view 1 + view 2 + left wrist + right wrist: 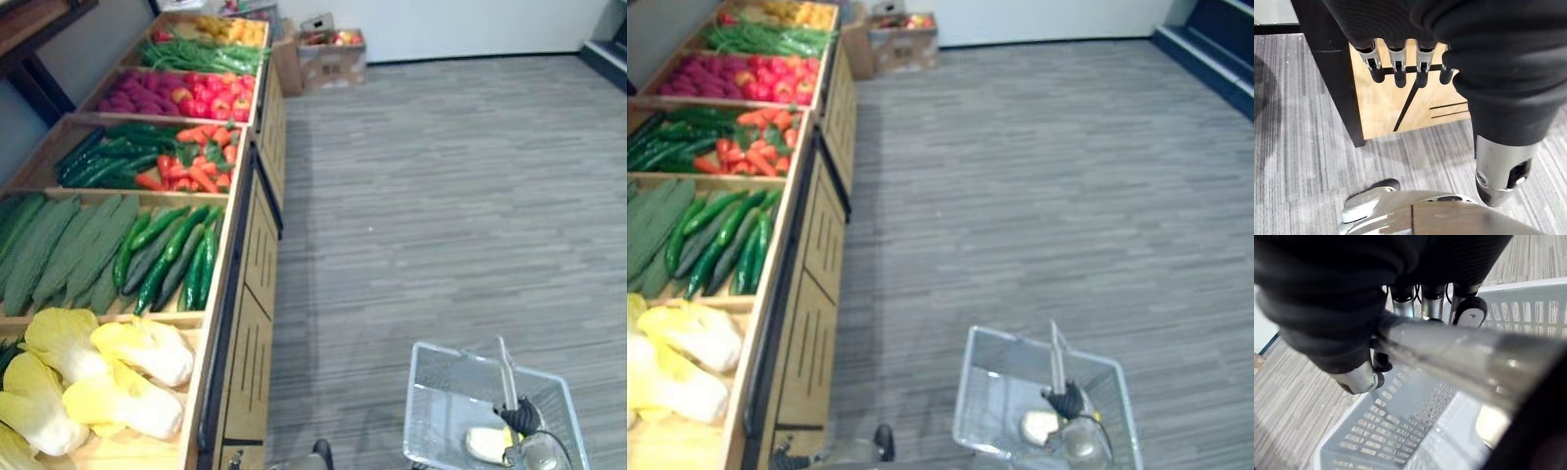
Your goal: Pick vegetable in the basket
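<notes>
Left eye view, cucumbers, cabbages, basket apart

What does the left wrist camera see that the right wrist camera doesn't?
Left wrist view: the left hand, fingers straight, hanging near the wooden stand. Right wrist view: the right hand curled round the handle of the basket, with a pale vegetable inside it. Both: the grey striped floor.

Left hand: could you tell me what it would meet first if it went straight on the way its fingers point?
The left hand would probably meet the stand's light wooden panel, beside its black post; depth is unclear.
</notes>
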Available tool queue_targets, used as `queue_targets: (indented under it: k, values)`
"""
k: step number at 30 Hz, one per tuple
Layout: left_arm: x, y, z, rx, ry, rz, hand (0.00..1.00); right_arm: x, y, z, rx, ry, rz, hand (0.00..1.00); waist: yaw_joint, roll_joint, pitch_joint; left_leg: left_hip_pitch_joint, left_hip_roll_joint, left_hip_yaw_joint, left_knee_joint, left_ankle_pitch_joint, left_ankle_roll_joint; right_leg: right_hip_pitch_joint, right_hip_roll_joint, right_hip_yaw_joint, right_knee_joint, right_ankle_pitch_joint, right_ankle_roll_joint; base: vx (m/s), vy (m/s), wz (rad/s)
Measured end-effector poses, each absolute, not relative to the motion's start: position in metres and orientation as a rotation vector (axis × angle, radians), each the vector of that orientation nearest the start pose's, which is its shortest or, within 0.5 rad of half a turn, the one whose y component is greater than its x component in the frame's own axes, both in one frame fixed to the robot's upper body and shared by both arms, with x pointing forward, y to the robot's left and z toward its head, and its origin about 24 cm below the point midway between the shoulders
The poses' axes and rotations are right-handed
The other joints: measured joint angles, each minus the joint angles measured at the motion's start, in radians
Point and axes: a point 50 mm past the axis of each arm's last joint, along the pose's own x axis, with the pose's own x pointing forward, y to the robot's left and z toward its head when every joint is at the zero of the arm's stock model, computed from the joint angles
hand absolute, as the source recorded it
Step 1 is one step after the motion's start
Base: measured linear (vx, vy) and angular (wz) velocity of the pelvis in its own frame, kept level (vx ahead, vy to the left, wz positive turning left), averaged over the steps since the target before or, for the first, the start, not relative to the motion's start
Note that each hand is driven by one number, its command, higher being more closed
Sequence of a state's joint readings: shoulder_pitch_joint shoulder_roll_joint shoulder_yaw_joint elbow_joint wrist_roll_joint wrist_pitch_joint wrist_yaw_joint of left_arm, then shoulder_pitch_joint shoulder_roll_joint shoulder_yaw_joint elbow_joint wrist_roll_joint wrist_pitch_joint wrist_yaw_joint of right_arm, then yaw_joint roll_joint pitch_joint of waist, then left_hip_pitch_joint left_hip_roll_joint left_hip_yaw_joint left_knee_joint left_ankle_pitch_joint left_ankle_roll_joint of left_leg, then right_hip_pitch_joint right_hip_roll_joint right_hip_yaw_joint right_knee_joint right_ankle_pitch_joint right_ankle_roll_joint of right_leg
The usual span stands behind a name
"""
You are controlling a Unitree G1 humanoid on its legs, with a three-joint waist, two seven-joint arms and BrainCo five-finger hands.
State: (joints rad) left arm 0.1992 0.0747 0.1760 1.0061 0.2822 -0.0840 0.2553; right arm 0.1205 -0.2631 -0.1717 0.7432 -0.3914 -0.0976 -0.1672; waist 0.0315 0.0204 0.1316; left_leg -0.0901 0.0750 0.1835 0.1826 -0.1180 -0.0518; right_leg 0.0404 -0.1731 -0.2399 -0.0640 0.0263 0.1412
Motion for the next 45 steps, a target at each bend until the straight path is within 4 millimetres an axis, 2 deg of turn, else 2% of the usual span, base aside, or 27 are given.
queue_targets:
  k: [2,4,6,8,10,13,15,16,17,18,19,20,21,24,26,27,28,31,33,34,37,38,39,40,41,42,45]
  values:
    - [0.060,0.215,-0.159,0.352,1.100,0.290,0.00,0.145,-0.280,-0.100,-0.618,0.741,-0.259,1.00,0.001,-0.002,0.002,0.008,-0.020,0.001,0.021,-0.037,0.016,0.000,-0.024,0.001,0.035,-0.031,0.027,0.19,0.123,-0.03]
    - [0.060,0.212,-0.160,0.334,1.103,0.261,0.00,0.147,-0.284,-0.098,-0.611,0.737,-0.281,1.00,0.000,0.009,0.002,0.020,-0.024,0.009,0.048,-0.084,0.024,-0.050,-0.052,0.009,0.190,-0.092,0.042,0.15,0.134,-0.15]
    - [0.061,0.210,-0.160,0.325,1.104,0.224,0.00,0.154,-0.282,-0.096,-0.605,0.720,-0.282,1.00,0.000,0.010,0.005,0.057,-0.018,0.026,0.047,-0.105,0.039,-0.166,-0.077,0.031,0.457,-0.111,0.029,0.15,0.159,-0.27]
    - [0.067,0.218,-0.157,0.375,1.073,0.188,0.00,0.163,-0.276,-0.094,-0.593,0.693,-0.276,1.00,-0.007,-0.017,0.023,0.117,-0.028,0.029,0.045,-0.131,0.059,-0.297,-0.124,0.077,0.783,-0.056,-0.032,0.19,0.085,0.06]
    - [0.070,0.223,-0.155,0.435,1.069,0.183,0.00,0.163,-0.275,-0.096,-0.587,0.698,-0.275,1.00,-0.014,-0.030,0.033,0.159,-0.025,0.013,0.022,-0.138,0.064,-0.342,-0.136,0.082,0.868,-0.106,-0.038,0.23,-0.002,0.28]
    - [0.075,0.225,-0.155,0.466,1.072,0.214,0.00,0.171,-0.275,-0.091,-0.585,0.667,-0.299,1.00,-0.031,-0.017,0.041,0.192,0.003,-0.018,-0.018,-0.137,0.057,-0.367,-0.106,0.022,0.690,-0.139,-0.040,0.29,-0.115,0.33]
    - [0.091,0.222,-0.152,0.462,1.036,0.223,0.00,0.176,-0.274,-0.090,-0.581,0.657,-0.302,1.00,-0.031,0.001,0.056,0.221,0.045,-0.040,-0.050,-0.142,0.023,-0.369,-0.060,0.037,0.343,-0.083,0.007,0.31,-0.197,0.36]
    - [0.094,0.223,-0.151,0.467,1.027,0.230,0.00,0.175,-0.272,-0.091,-0.574,0.661,-0.300,1.00,-0.032,0.003,0.058,0.229,0.046,-0.053,-0.059,-0.145,0.014,-0.368,-0.059,0.053,0.262,-0.056,0.011,0.28,-0.207,0.35]
    - [0.095,0.225,-0.150,0.470,1.024,0.239,0.00,0.175,-0.270,-0.092,-0.568,0.663,-0.301,1.00,-0.033,-0.005,0.058,0.239,0.048,-0.061,-0.066,-0.149,0.002,-0.367,-0.060,0.072,0.201,-0.035,0.020,0.39,-0.362,0.42]
    - [0.096,0.229,-0.149,0.468,1.020,0.276,0.00,0.177,-0.268,-0.092,-0.552,0.660,-0.321,1.00,-0.034,-0.026,0.057,0.269,0.050,-0.084,-0.079,-0.172,-0.034,-0.367,-0.064,0.111,0.139,-0.016,0.031,0.40,-0.400,0.48]
    - [0.098,0.230,-0.149,0.464,1.019,0.287,0.00,0.175,-0.270,-0.093,-0.551,0.669,-0.327,1.00,-0.041,-0.017,0.060,0.276,0.067,-0.099,-0.083,-0.184,-0.048,-0.369,-0.058,0.118,0.168,0.054,0.024,0.47,-0.496,0.74]
    - [0.097,0.224,-0.150,0.444,1.025,0.288,0.00,0.171,-0.274,-0.095,-0.540,0.691,-0.348,1.00,-0.055,0.008,0.055,0.283,0.106,-0.138,-0.077,-0.189,-0.057,-0.394,-0.017,0.115,0.263,0.068,0.003,0.42,-0.387,0.50]
    - [0.094,0.214,-0.153,0.417,1.040,0.287,0.00,0.171,-0.273,-0.097,-0.501,0.700,-0.374,1.00,-0.041,0.039,0.037,0.249,0.142,-0.171,-0.008,-0.145,-0.062,-0.433,0.001,0.102,0.377,-0.021,-0.042,0.43,-0.387,0.36]
    - [0.087,0.209,-0.156,0.378,1.069,0.320,0.00,0.163,-0.271,-0.103,-0.480,0.732,-0.376,1.00,-0.046,0.039,0.037,0.175,0.162,-0.231,0.147,-0.058,-0.080,-0.410,0.001,0.051,0.450,-0.094,-0.075,0.43,-0.409,0.38]
    - [0.082,0.214,-0.156,0.369,1.081,0.367,0.00,0.147,-0.273,-0.110,-0.478,0.778,-0.386,1.00,-0.052,0.017,0.049,0.057,0.194,-0.246,0.400,0.156,-0.107,-0.288,0.004,-0.021,0.424,-0.156,-0.108,0.49,-0.377,0.78]
    - [0.081,0.215,-0.157,0.366,1.086,0.374,0.00,0.143,-0.274,-0.111,-0.479,0.785,-0.388,1.00,-0.048,0.018,0.049,0.025,0.209,-0.236,0.476,0.159,-0.112,-0.252,0.006,-0.035,0.408,-0.163,-0.116,0.37,-0.287,0.50]
    - [0.078,0.216,-0.157,0.357,1.096,0.386,0.00,0.139,-0.277,-0.112,-0.475,0.798,-0.406,1.00,-0.038,0.018,0.049,-0.033,0.233,-0.179,0.603,0.115,-0.116,-0.182,0.018,-0.057,0.363,-0.169,-0.123,0.36,-0.263,0.34]
    - [0.075,0.215,-0.157,0.320,1.097,0.424,0.00,0.128,-0.284,-0.116,-0.432,0.838,-0.477,1.00,-0.011,0.015,0.050,-0.141,0.204,-0.076,0.689,-0.008,-0.099,-0.031,0.036,-0.090,0.246,-0.170,-0.124,0.33,-0.163,0.30]
    - [0.065,0.215,-0.160,0.285,1.131,0.453,0.00,0.132,-0.287,-0.113,-0.416,0.824,-0.504,1.00,0.004,0.012,0.052,-0.211,0.157,-0.028,0.556,-0.048,-0.088,0.014,0.044,-0.089,0.197,-0.169,-0.121,0.22,0.013,-0.15]
    - [0.063,0.215,-0.160,0.284,1.138,0.452,0.00,0.133,-0.287,-0.112,-0.414,0.819,-0.508,1.00,0.004,0.012,0.052,-0.213,0.151,-0.024,0.525,-0.048,-0.088,0.020,0.044,-0.089,0.191,-0.168,-0.120,0.28,0.089,-0.15]
    - [0.042,0.211,-0.164,0.271,1.196,0.461,0.00,0.129,-0.297,-0.109,-0.402,0.818,-0.562,1.00,0.007,0.009,0.053,-0.206,0.088,-0.035,0.106,0.023,-0.061,0.071,0.030,-0.083,0.156,-0.188,-0.072,0.28,0.186,-0.11]
    - [0.034,0.209,-0.165,0.265,1.216,0.463,0.00,0.126,-0.299,-0.109,-0.412,0.826,-0.563,1.00,0.011,0.015,0.049,-0.192,0.084,-0.050,-0.025,0.096,-0.053,0.093,0.026,-0.077,0.154,-0.210,-0.051,0.31,0.274,-0.19]
    - [0.029,0.210,-0.165,0.257,1.229,0.475,0.00,0.123,-0.295,-0.112,-0.408,0.844,-0.553,1.00,0.027,0.006,0.041,-0.173,0.066,-0.038,-0.029,0.179,-0.034,0.112,0.005,-0.061,0.155,-0.229,-0.026,0.32,0.264,-0.18]
    - [0.029,0.213,-0.164,0.264,1.225,0.483,0.00,0.123,-0.289,-0.115,-0.403,0.852,-0.539,1.00,0.031,-0.014,0.032,-0.169,0.050,-0.020,-0.021,0.167,-0.019,0.119,-0.009,-0.054,0.153,-0.231,-0.022,0.37,0.209,-0.12]
    - [0.033,0.219,-0.162,0.279,1.207,0.491,0.00,0.128,-0.281,-0.116,-0.404,0.843,-0.506,1.00,0.033,-0.045,0.029,-0.182,0.032,0.006,0.009,0.133,0.001,0.115,-0.034,-0.047,0.148,-0.228,-0.021,0.37,0.153,-0.06]
    - [0.039,0.223,-0.160,0.287,1.181,0.498,0.00,0.132,-0.276,-0.115,-0.403,0.826,-0.489,1.00,0.042,-0.060,0.028,-0.206,0.026,0.027,0.068,0.089,0.016,0.114,-0.049,-0.031,0.143,-0.212,-0.013,0.36,0.149,-0.09]
    - [0.039,0.224,-0.160,0.288,1.183,0.495,0.00,0.139,-0.273,-0.113,-0.409,0.808,-0.470,1.00,0.059,-0.057,0.023,-0.188,0.026,0.054,0.122,0.040,0.039,0.137,-0.062,0.005,0.131,-0.138,0.012,0.31,0.174,-0.22]
